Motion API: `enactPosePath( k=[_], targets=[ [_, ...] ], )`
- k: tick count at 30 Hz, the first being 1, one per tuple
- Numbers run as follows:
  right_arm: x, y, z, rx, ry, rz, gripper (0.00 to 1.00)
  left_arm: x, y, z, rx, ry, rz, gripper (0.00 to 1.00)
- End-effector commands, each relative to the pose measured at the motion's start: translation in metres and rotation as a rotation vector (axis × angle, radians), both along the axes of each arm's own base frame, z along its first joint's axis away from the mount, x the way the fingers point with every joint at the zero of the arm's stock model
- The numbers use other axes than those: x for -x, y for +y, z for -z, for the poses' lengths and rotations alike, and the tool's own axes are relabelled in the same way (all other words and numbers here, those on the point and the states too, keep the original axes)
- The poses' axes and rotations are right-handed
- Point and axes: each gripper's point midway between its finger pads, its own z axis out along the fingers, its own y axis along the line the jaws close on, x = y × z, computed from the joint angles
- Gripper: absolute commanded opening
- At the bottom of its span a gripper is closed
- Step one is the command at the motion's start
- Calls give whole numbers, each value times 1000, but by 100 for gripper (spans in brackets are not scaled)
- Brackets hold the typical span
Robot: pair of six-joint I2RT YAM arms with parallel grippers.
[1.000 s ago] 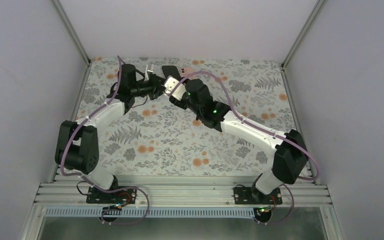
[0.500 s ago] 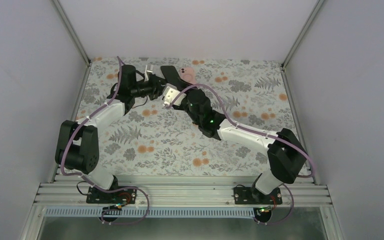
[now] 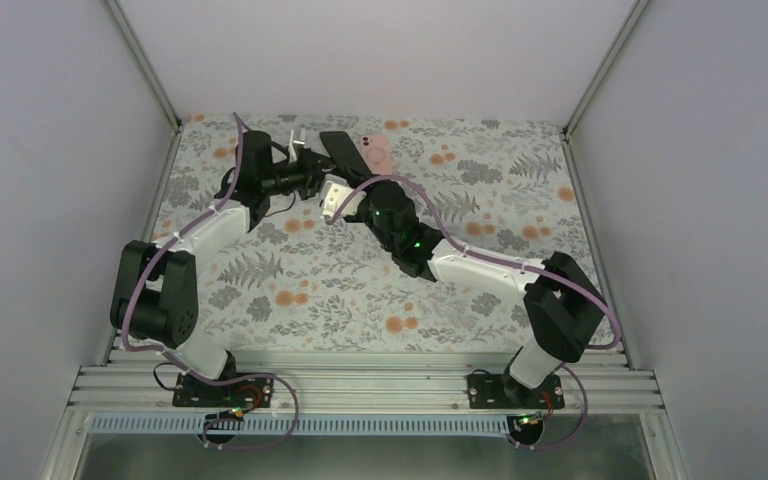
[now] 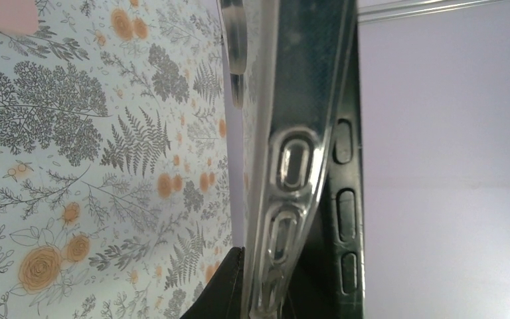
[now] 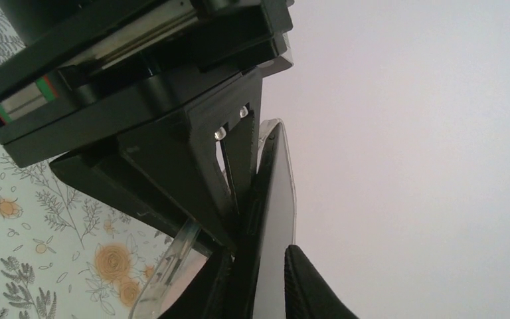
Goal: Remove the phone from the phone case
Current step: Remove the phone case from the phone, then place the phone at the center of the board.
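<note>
Right gripper [image 5: 262, 286] has swung left and narrowed, now pinching the phone [image 5: 275, 212] by its edge | left gripper [image 3: 315, 168] clamps the phone case [image 4: 292, 166], aloft over far table [image 3: 290, 290] | phone looks stiff and slick (case flexes): you should grip its side edges.

Both of my arms were built the same. The left arm [image 3: 210, 225] and right arm [image 3: 490, 265] had white shells on the long links and chunky black housings [image 3: 155, 295] at the joints. A purple cable [image 3: 239, 130] ran loose along each one, from the base end up to just behind the tool. The right one had little green lights [image 3: 418, 243] glowing a bit back from its wrist. My left gripper [image 3: 318, 163] was all black with a wedge-shaped finger. It had two tiny silver screws [image 5: 229, 129] at the finger's root and a red-and-green striped sticker [image 5: 23, 100] further back on the body.
</note>
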Motion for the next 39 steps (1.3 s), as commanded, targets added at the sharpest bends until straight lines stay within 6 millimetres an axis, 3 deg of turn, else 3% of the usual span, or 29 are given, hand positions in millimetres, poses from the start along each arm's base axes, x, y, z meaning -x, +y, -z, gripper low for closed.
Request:
enactPosePath(
  k=[1, 5, 12, 17, 28, 33, 39],
  targets=[
    [-26, -40, -26, -60, 8, 185, 13, 23, -5, -24, 34, -75, 91, 2],
    [-29, -44, -31, -93, 56, 178, 4, 23, -3, -24, 22, -84, 85, 2],
    [-20, -40, -48, -215, 224, 99, 4, 20, 1, -17, -31, -99, 57, 2],
    [-11, -41, -65, -274, 273, 64, 4, 16, 6, -10, -62, -92, 33, 2],
    [-8, -55, -82, -328, 330, 53, 4, 8, 14, 7, -131, -88, -1, 2],
    [-5, -69, -75, -312, 339, 73, 4, 4, 22, 17, -161, -82, -24, 2],
    [2, -87, -47, -271, 369, 113, 4, -1, 35, 20, -204, -99, -56, 2]
  ],
)
